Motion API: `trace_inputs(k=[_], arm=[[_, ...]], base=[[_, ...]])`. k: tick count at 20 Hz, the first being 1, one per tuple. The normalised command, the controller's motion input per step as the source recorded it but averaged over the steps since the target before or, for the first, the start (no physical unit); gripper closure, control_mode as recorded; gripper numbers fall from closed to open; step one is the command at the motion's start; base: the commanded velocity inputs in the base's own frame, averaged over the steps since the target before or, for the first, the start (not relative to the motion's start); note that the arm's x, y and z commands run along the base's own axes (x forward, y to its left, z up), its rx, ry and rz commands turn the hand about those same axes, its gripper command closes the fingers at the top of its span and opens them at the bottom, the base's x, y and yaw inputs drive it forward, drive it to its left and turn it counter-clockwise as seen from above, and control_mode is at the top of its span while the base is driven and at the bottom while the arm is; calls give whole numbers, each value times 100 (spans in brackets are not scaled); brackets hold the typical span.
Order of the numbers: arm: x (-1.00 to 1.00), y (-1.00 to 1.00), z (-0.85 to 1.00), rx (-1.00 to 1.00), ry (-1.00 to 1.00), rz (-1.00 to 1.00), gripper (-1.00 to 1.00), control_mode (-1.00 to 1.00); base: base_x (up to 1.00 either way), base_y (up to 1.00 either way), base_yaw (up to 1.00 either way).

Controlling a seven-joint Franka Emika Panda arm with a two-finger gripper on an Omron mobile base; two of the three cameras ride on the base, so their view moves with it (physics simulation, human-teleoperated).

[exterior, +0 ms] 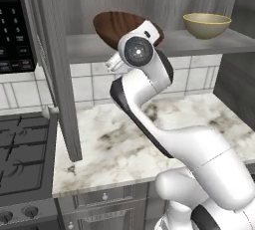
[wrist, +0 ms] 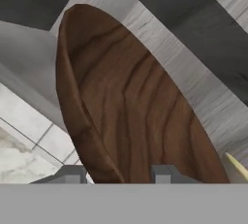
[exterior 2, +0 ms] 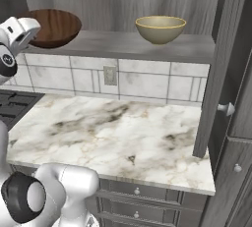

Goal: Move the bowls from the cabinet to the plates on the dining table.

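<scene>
The dark brown wood-look bowl sits at the left end of the open cabinet's bottom shelf, slightly tilted. My gripper is at its near rim, one fingertip outside the wall and the other inside, still open. In the left base view my white hand covers the bowl's front. The glossy tan bowl stands upright further right on the same shelf, untouched. The plates and the dining table are out of view.
The cabinet's doors hang open on both sides of the shelf. Below lies a marble worktop over knobbed drawers. A black stove and a microwave panel are at the left.
</scene>
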Motion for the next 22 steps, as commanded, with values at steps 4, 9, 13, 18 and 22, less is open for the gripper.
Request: trace_inputs(k=[4,9,13,18,22], arm=[[-60,-35,-27,0,-2,0,100,-100],[-49,-28,-34,0,0,0,100,-100],[-40,-16,-51,-1,0,0,100,-100],[-28,-4,-61,-5,0,0,100,-100],[-18,-1,-61,-5,0,0,100,-100]], base=[[0,0,0],[0,0,0],[0,0,0],[0,0,0],[0,0,0]])
